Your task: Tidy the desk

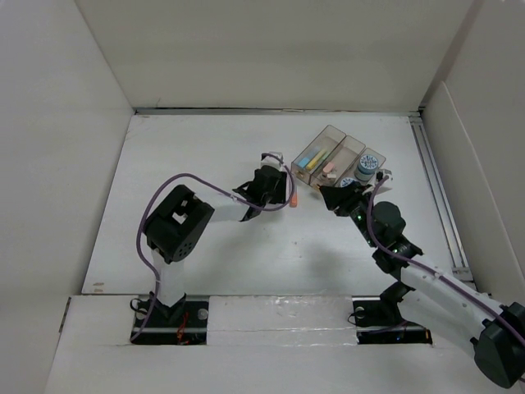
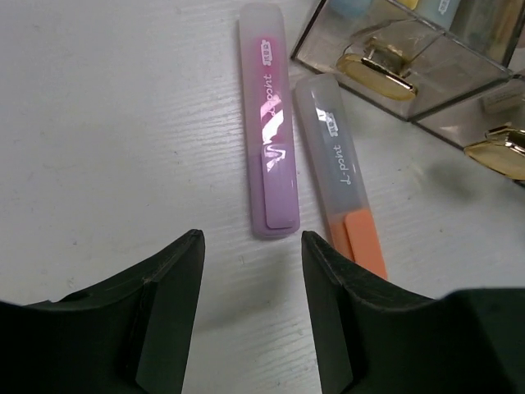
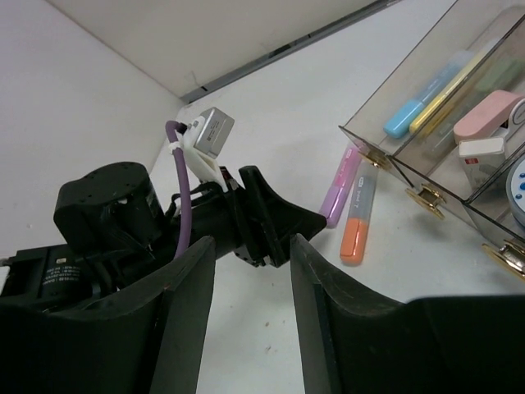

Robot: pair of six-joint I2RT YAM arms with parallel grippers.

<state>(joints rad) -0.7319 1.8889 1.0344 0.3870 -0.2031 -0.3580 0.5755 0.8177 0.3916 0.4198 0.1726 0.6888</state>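
We see the desk (image 1: 205, 246) spanning from the near edge to the far edge. Near its centre the left gripper (image 2: 250, 246) hangs with jaws apart and empty, just short of a purple pen (image 2: 269, 123) lying beside an orange pen (image 2: 340, 172). Toward the far right corner stands a clear tray (image 1: 335, 135), with the right gripper (image 3: 250, 246) just beside it, jaws likewise apart and empty.

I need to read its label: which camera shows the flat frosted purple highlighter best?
The left wrist view: the flat frosted purple highlighter lies whole and close, lettering visible, ahead of the left gripper. The right wrist view shows it small and slanted; the top view hardly shows it.
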